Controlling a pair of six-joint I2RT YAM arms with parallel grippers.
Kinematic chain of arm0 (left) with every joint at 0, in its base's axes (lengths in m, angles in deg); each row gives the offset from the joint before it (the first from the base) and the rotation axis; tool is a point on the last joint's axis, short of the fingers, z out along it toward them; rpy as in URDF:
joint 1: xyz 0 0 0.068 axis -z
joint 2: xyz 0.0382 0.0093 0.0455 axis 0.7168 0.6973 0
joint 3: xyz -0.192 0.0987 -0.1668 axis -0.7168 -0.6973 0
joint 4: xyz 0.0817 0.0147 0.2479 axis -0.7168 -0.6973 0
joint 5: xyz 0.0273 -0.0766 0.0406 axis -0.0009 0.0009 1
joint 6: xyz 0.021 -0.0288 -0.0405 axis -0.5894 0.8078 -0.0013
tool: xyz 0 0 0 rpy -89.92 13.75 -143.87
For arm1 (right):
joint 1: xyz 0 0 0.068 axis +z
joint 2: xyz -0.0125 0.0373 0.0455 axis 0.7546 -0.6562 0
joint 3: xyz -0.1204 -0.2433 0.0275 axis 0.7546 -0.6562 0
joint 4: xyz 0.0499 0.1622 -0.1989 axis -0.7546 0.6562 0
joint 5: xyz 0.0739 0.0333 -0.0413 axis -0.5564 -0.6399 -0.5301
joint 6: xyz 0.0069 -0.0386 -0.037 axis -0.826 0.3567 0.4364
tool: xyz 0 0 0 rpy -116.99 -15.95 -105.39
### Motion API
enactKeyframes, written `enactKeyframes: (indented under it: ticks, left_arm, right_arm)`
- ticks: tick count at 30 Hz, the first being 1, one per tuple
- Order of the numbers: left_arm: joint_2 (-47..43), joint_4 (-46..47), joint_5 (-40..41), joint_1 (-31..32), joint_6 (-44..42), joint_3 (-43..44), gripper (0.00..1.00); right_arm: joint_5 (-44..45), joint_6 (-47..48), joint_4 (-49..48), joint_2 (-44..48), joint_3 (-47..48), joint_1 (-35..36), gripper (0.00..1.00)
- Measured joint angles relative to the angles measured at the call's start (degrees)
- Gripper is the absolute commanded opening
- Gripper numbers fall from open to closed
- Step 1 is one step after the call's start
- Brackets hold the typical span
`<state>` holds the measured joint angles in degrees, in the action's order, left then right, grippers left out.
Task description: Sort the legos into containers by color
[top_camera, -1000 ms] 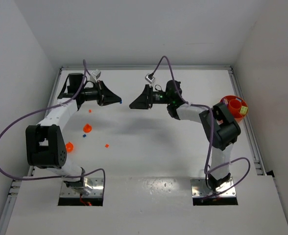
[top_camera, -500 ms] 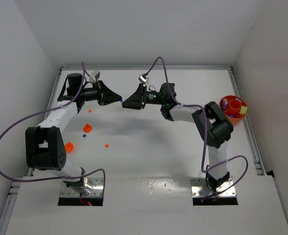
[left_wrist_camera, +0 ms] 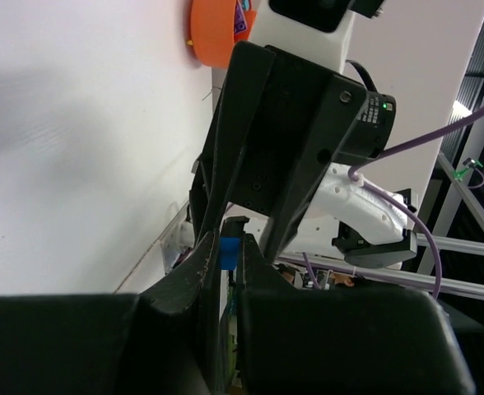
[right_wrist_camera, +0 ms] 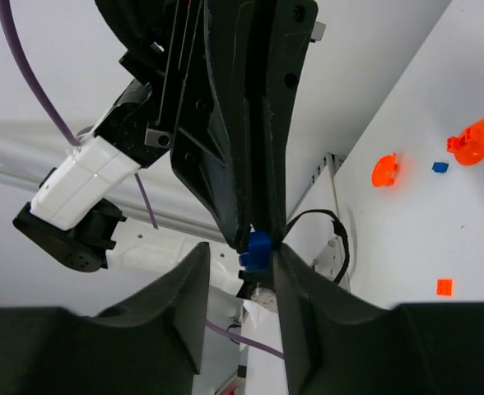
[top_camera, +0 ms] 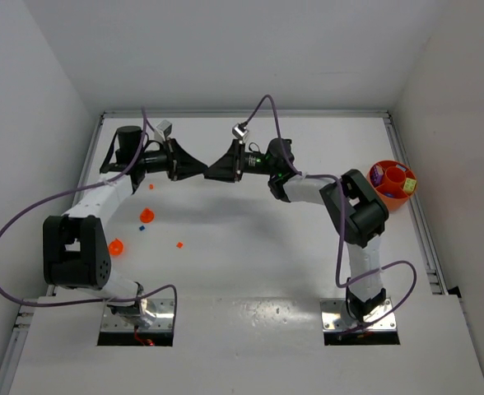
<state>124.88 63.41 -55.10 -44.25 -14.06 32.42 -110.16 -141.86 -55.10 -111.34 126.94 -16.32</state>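
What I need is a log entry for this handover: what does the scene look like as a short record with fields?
left gripper: shut on blue brick
right gripper: open, fingers either side of that brick
loose on table: small blue brick, small orange brick
orange bowl: far right

Left gripper (right_wrist_camera: 255,229) pinches a blue lego (right_wrist_camera: 260,245) between the parted fingers of the right gripper (right_wrist_camera: 242,251), possibly touching one; an orange lego (right_wrist_camera: 444,286) lies on the table (right_wrist_camera: 407,222).

White table (top_camera: 250,247) inside white walls (top_camera: 225,49), metal rail (top_camera: 424,239) along its right edge.
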Motion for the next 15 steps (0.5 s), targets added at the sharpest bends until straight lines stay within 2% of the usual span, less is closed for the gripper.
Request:
enactKeyframes:
  ticks: [6,7,8,10,11,14,15]
  left_arm:
    - [-0.2,0.5,0.3,0.0,0.4,-0.3,0.00]
    - [-0.2,0.6,0.4,0.0,0.4,-0.3,0.03]
    - [-0.2,0.6,0.5,0.0,0.5,-0.3,0.20]
    - [-0.3,0.6,0.6,0.0,0.3,-0.3,0.40]
    - [-0.3,0.7,0.6,0.0,0.3,-0.3,0.58]
    - [-0.6,-0.2,1.0,-0.4,-0.3,-0.4,0.78]
    - [-0.7,-2.0,1.7,-0.6,-2.4,-0.2,0.89]
  right_arm:
    - [0.1,0.1,0.2,-0.7,0.0,0.0,0.08]
    - [0.1,0.1,0.2,-0.7,0.0,0.0,0.04]
    - [0.1,0.2,0.2,-0.7,0.0,-0.1,0.02]
    - [-0.1,0.8,0.2,-0.7,0.0,-0.3,0.00]
    - [-0.4,1.3,0.4,-0.6,0.0,-0.4,0.00]
    - [-2.3,4.5,2.8,0.9,-2.1,-1.4,0.00]
    - [-4.2,6.9,6.8,2.6,-3.5,-2.2,0.00]
